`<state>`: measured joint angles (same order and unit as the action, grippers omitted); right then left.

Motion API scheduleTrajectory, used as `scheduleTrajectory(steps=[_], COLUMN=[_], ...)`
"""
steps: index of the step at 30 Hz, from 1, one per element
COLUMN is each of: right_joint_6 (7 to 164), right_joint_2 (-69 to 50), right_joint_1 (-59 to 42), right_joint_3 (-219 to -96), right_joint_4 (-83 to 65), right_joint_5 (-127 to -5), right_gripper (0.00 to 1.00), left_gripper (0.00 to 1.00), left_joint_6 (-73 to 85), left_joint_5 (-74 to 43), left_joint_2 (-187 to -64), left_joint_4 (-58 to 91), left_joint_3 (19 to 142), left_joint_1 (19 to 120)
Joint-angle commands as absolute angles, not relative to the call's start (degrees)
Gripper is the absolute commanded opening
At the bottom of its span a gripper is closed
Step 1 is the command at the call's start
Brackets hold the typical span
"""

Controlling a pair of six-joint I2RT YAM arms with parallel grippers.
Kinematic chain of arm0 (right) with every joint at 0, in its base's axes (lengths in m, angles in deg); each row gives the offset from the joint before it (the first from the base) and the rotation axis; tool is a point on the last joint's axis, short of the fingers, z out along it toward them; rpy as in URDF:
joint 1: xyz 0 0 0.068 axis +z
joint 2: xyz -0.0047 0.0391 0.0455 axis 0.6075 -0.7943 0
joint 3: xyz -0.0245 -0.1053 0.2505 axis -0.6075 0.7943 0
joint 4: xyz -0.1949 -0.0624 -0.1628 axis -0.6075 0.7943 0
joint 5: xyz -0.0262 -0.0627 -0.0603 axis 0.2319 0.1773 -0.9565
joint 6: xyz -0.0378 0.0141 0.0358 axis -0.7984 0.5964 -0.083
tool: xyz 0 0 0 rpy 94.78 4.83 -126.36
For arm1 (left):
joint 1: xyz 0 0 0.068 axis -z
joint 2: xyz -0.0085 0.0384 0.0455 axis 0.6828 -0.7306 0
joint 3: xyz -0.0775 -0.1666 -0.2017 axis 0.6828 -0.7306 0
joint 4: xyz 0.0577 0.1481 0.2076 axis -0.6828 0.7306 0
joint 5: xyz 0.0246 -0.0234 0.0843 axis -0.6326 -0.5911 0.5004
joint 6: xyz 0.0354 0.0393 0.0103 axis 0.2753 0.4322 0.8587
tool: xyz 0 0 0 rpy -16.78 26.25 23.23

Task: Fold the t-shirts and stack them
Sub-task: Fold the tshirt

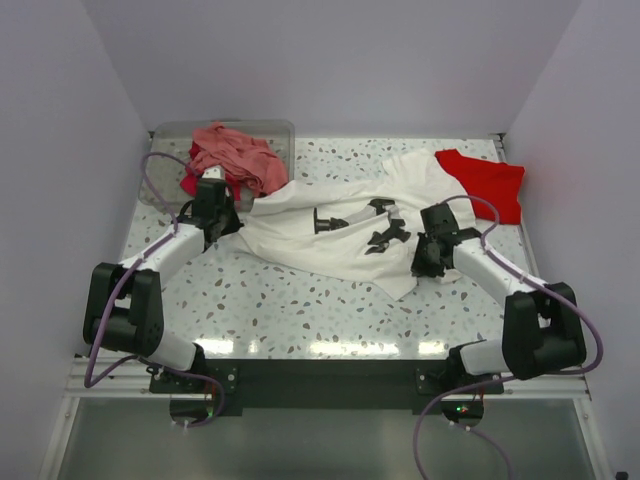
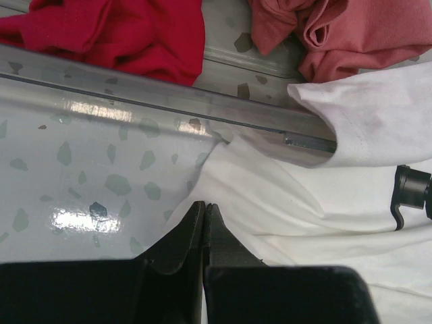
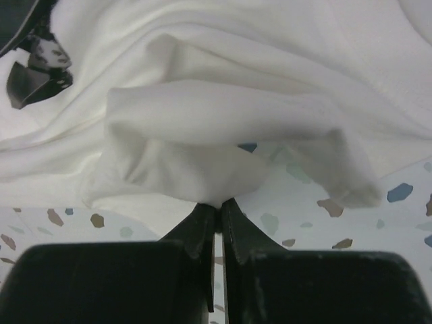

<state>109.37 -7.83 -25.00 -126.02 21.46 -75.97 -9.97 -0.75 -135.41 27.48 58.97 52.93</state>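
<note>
Right wrist view showed the right hand pinching a near fold of the limp, light white cloth t-shirt spread across the speckled counter, the left hand pressed together at its left edge, and hem corners looked the surest holds.

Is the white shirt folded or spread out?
Spread, not folded: the white shirt lies open and rumpled across the table, black print up. Left claw and right claw each pinch an edge.
</note>
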Motion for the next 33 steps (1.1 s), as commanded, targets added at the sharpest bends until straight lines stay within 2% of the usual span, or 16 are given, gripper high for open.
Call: scheduleTrajectory(steps=[1,4,10,13,14,15,21,28,30,33], right_joint_6=[110.7,111.9,113.8,114.0,114.0,114.0,114.0,116.2,116.5,116.8], right_joint_2=[-4.9,-7.2,-17.5,-21.7,-22.6,-23.6,-18.4,-4.6,-2.3,1.9], right_joint_1=[-20.5,-14.9,-5.4,-0.7,0.1,1.0,3.1,1.8,-0.4,-8.9], right_joint_3=[-133.6,-137.8,-146.3,-149.5,-150.1,-150.6,-150.0,-142.7,-140.3,-132.0], right_joint_4=[27.5,29.2,30.5,28.2,27.6,27.0,27.5,30.9,30.5,26.1], right_joint_5=[-84.3,-87.1,-91.9,-89.6,-88.8,-88.3,-89.0,-94.8,-92.5,-84.7], right_gripper=[0.00,0.01,0.12,0.25,0.42,0.47,0.67,0.72,0.72,0.69], left_gripper=[0.00,0.00,0.00,0.00,0.00,0.00,0.00,0.00,0.00,0.00], left_joint_6=[-8.9,-9.1,-9.0,-8.9,-8.9,-8.9,-8.7,-8.8,-8.8,-8.9], left_joint_5=[-1.0,-1.5,-1.4,-1.3,-1.2,-1.2,-1.2,-1.5,-1.7,-1.7], left_joint_2=[-134.5,-134.5,-134.6,-134.9,-135.1,-135.1,-135.2,-135.4,-135.5,-135.2], left_joint_4=[27.5,27.5,27.6,27.7,27.8,27.8,27.8,27.5,27.4,27.4], left_joint_3=[60.2,60.2,60.4,60.6,60.7,60.6,60.6,60.3,60.3,60.2], left_joint_1=[52.7,52.8,52.7,52.7,52.7,52.7,52.7,52.7,52.7,52.7])
